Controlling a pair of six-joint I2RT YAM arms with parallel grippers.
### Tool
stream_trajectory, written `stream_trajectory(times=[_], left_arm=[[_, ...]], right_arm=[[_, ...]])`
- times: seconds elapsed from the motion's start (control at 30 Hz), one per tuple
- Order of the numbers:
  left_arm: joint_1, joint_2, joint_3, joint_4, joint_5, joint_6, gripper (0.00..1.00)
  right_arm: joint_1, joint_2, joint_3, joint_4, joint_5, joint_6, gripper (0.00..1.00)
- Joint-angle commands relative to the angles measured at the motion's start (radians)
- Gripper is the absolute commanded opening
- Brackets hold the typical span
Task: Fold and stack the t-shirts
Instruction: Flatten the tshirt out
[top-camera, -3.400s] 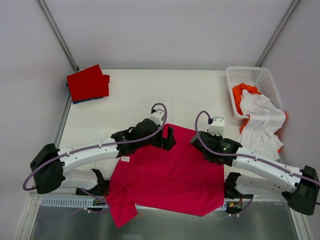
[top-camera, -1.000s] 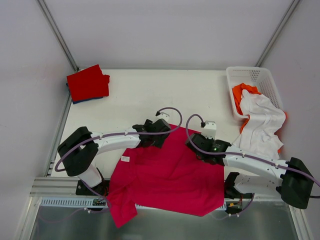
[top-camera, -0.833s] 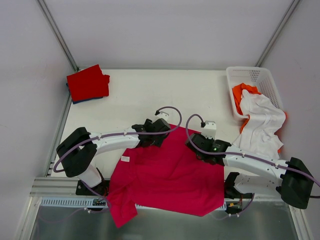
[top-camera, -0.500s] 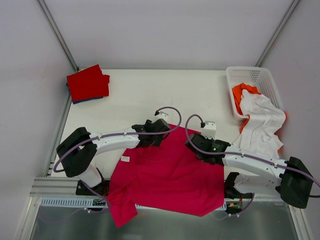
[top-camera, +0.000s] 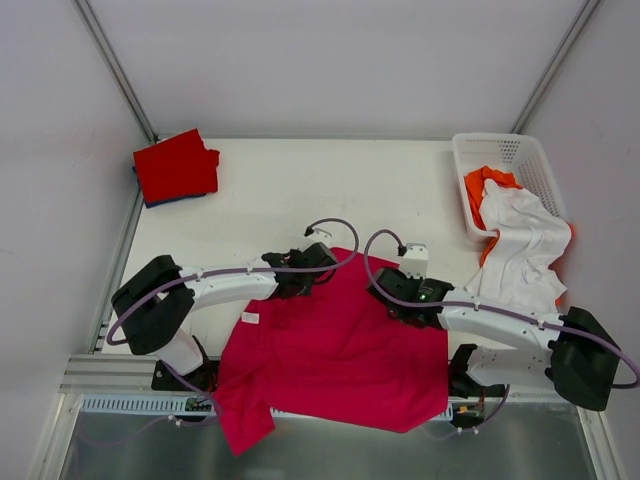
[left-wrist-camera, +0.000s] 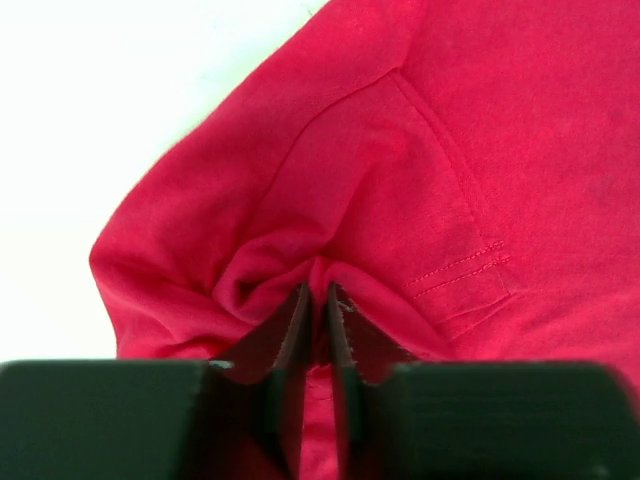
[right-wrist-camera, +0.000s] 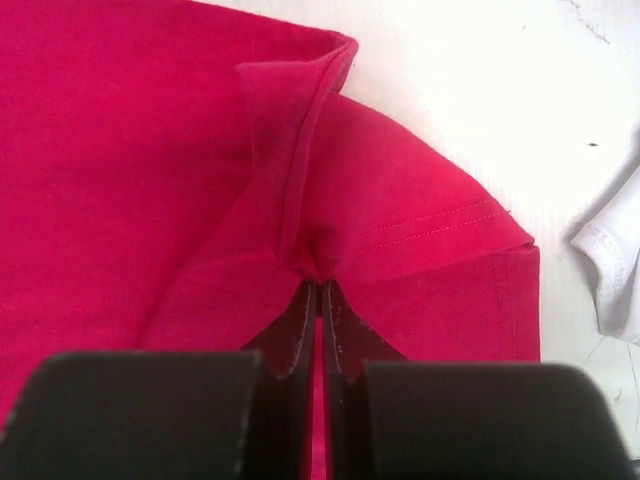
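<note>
The left tool (left-wrist-camera: 317, 295) and right tool (right-wrist-camera: 318, 288) each clamp the crimson t-shirt (top-camera: 340, 350), tag (top-camera: 250, 318) unreadable.

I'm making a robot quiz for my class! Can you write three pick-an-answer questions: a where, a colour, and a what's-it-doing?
1. Where on the table is the basket?
A. far right corner
B. far left corner
C. near edge

2. What colour is the big shirt?
A. blue
B. crimson
C. green

3. The right end effector is:
A. wide open
B. shut on the big shirt
C. holding the basket

Answers:
1 A, it sits at the far right corner.
2 B, the spread cloth is crimson.
3 B, it pinches a fold of that shirt.
</note>
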Motion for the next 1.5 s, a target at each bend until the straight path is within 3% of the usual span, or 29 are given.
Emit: stream_trajectory(times=[0.0, 0.27, 0.4, 0.57, 0.63, 0.8, 0.97, 1.1, 1.33, 1.47], left_arm=[[-0.014, -0.017, -0.009, -0.008, -0.026, -0.014, 0.00], [-0.018, -0.050, 0.004, -0.029, -0.050, -0.008, 0.00], [-0.052, -0.214, 0.067, -0.153, -0.095, 0.027, 0.00], [-0.077, -0.466, 0.190, -0.312, -0.080, 0.070, 0.00], [-0.080, -0.592, 0.233, -0.328, -0.005, 0.090, 0.00], [-0.081, -0.793, 0.316, -0.356, 0.164, 0.138, 0.00], [-0.081, -0.880, 0.429, -0.368, 0.347, 0.204, 0.00], [-0.081, -0.949, 0.537, -0.366, 0.596, 0.250, 0.00], [-0.080, -1.032, 0.760, -0.365, 0.840, 0.308, 0.00], [-0.077, -1.081, 0.828, -0.365, 0.904, 0.339, 0.00]], right_arm=[[0.001, 0.017, 0.003, 0.013, 0.003, 0.016, 0.00], [-0.004, 0.022, 0.017, 0.008, 0.020, -0.007, 0.01], [-0.015, -0.020, 0.109, -0.093, 0.090, -0.059, 0.01], [-0.009, -0.184, 0.267, -0.193, 0.114, -0.257, 0.01], [-0.006, -0.296, 0.322, -0.147, 0.049, -0.396, 0.01], [-0.004, -0.481, 0.439, -0.093, -0.148, -0.550, 0.01], [-0.004, -0.587, 0.610, -0.090, -0.415, -0.660, 0.01], [-0.004, -0.620, 0.744, -0.119, -0.593, -0.748, 0.00], [-0.027, -0.699, 0.907, -0.098, -0.796, -0.800, 0.00], [-0.070, -0.751, 0.941, -0.067, -0.874, -0.828, 0.01]])
